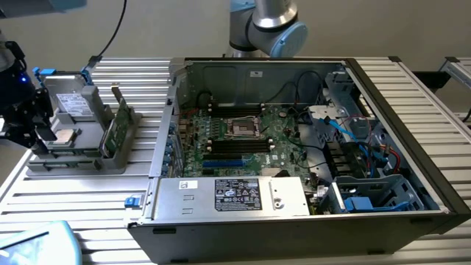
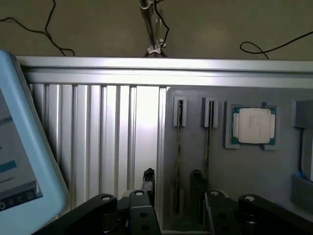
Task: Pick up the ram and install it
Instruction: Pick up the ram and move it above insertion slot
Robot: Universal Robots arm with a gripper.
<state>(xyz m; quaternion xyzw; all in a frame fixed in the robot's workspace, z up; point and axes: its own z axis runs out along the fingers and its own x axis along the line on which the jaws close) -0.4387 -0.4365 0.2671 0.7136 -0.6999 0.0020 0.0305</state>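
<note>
**Fingers part open over the ram, nothing grabbed yet**

Biggest thing first: the ribbed metal table (image 1: 88,210), with the open computer case (image 1: 220,237) sitting in the middle of it. The motherboard (image 1: 279,138) faces up, and its black memory slots (image 1: 239,144) look bare as far as I can make out.

Off at the exterior view's left, well apart from the case, is the grey parts holder (image 2: 244,171), and that's where the action is. The gripper (image 2: 172,181) hangs right over the holder with its fingers (image 2: 148,178) part open and nothing in them.

The ram (image 2: 178,147) stands on its thin edge in a holder slot, not installed and not lifted. From the wrist view its top edge runs straight through the gap between the two fingers, one finger on each flat side. So the stick isn't off to a side of the tool, it's directly under it. Its long axis runs across the closing direction, out toward the table's left edge in the exterior view. To me that reads as lined up for a pinch on the flat faces. I can't tell how high the fingers sit above it, or whether they touch it.

A second thin stick (image 2: 208,147) stands in the next slot, just outside the gap. A processor chip (image 2: 253,126) lies flat a bit further along.
</note>
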